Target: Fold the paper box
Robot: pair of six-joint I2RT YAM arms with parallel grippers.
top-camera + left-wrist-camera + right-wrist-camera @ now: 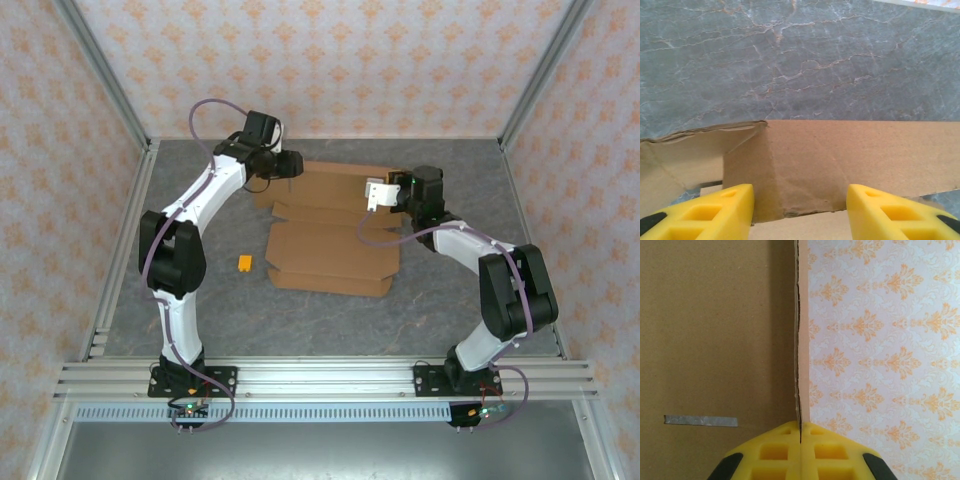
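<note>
The paper box (330, 250) lies on the table (200, 330) toward its far edge, about midway between the left and right edges. It is a brown die-cut cardboard sheet, mostly flat, and only its far part has begun to rise. A small orange-yellow piece (245, 264) sits just off its near-left corner, apart from it.

My right gripper (801, 432) is pressed together on the thin edge of a cardboard panel (715, 340), which runs straight into the seam between the pads. The panel stands upright, with the wallpaper showing past it. My left gripper (288, 165) is at the sheet's far-left corner. Its yellow fingers (715, 210) are spread, with a short flap (810, 165) in the gap between them; I see no clamp on it.

I judge the sheet light and thin, stiff across its panels but ready to bend along the scored lines. It would crease or tear at the slits if pinched hard. It will also slide on the smooth table, so one side needs pinning while the other folds. The best hold is an edge pinch near a crease, as on the right. On the left, I would close on the flap's free edge, not on its middle.
</note>
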